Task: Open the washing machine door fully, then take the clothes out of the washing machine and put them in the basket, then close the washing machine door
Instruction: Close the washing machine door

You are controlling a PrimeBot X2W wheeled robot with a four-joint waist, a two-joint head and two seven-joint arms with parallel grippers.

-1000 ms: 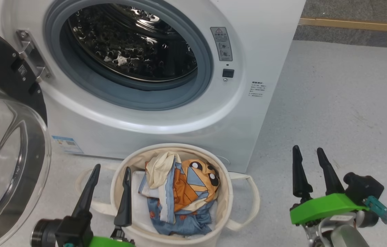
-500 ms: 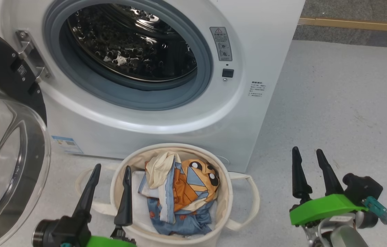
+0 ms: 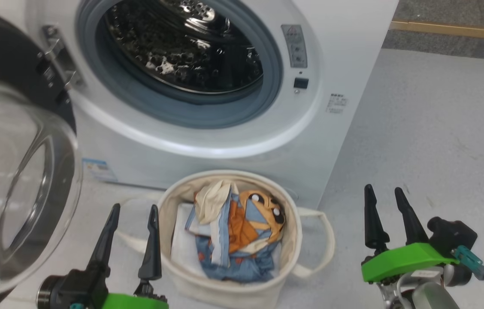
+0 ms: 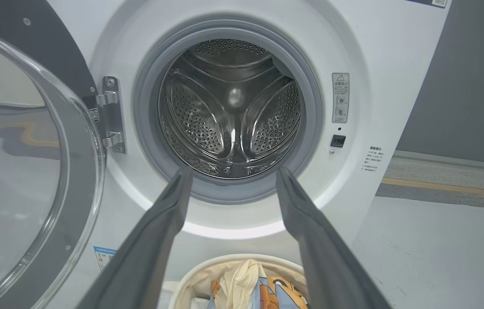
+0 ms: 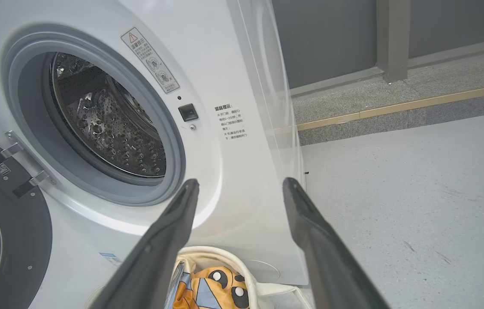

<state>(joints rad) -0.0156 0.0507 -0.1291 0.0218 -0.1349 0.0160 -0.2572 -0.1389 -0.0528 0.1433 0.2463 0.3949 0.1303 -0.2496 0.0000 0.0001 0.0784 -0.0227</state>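
Since the earlier frames the head camera has turned, so the whole scene sits further right in the head view. The things themselves lie as they did, and both claws sit at much the same spots along the bottom edge.

The washing machine [image 3: 345, 51] fills the upper middle of the head view. The washing machine door [image 3: 19, 180] is swung wide open at the left edge, with its black rim at the top and its clear glass bowl bulging toward the camera. The hinge [image 3: 59, 56] shows just right of the rim. Inside the grey rubber ring [image 3: 273, 81], the steel drum [image 3: 186, 47] has no garments in the part that shows.

The basket [image 3: 220, 294] stands on the floor [image 3: 431, 128] at lower centre, just in front of the machine. The clothes [image 3: 237, 231] are piled inside it: a beige piece [image 3: 212, 199] on top, an orange-and-blue one with a cartoon face [image 3: 263, 210] to its right, and light blue fabric [image 3: 233, 268] below. A flat white sheet [image 3: 182, 244] lies against the basket's left inner wall.

The left claw [image 3: 135, 207] is at lower left, just left of the basket's rim. Its fingers are spread wide and hold nothing. The right claw [image 3: 383, 187] is at lower right, well apart from the basket, and is likewise spread wide and empty.
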